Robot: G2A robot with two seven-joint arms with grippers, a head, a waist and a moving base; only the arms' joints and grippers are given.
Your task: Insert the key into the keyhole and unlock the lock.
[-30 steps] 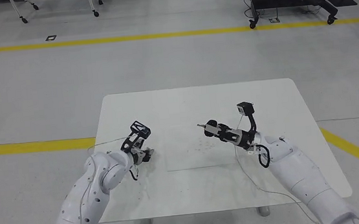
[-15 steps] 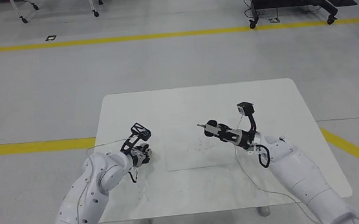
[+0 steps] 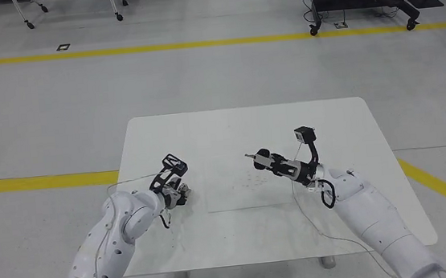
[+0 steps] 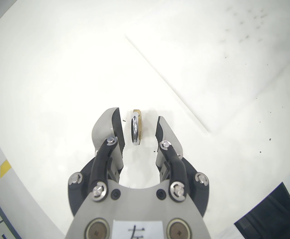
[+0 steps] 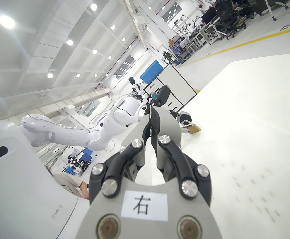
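Observation:
A brass padlock [image 4: 136, 129] with a silver shackle stands on edge on the white table [image 3: 326, 121]. My left gripper [image 4: 138, 116] is open and low over the table, one finger on each side of the padlock without touching it. The padlock [image 5: 193, 129] also shows far off in the right wrist view, beside the left gripper [image 5: 184, 117]. My right gripper [image 3: 261, 159] hangs above the table's middle, shut on the key [image 3: 250, 156], whose thin silver tip sticks out toward the left arm. In its own wrist view the right gripper [image 5: 150, 111] has its pads pressed together, hiding the key.
A thin white sheet [image 3: 248, 193] lies flat on the table between the arms; its edge [image 4: 167, 86] runs just beyond the padlock. Small dark specks [image 4: 247, 36] mark the sheet. The table's far half is bare.
The left wrist has shifted slightly down and toward the padlock. The right arm with the key has not moved.

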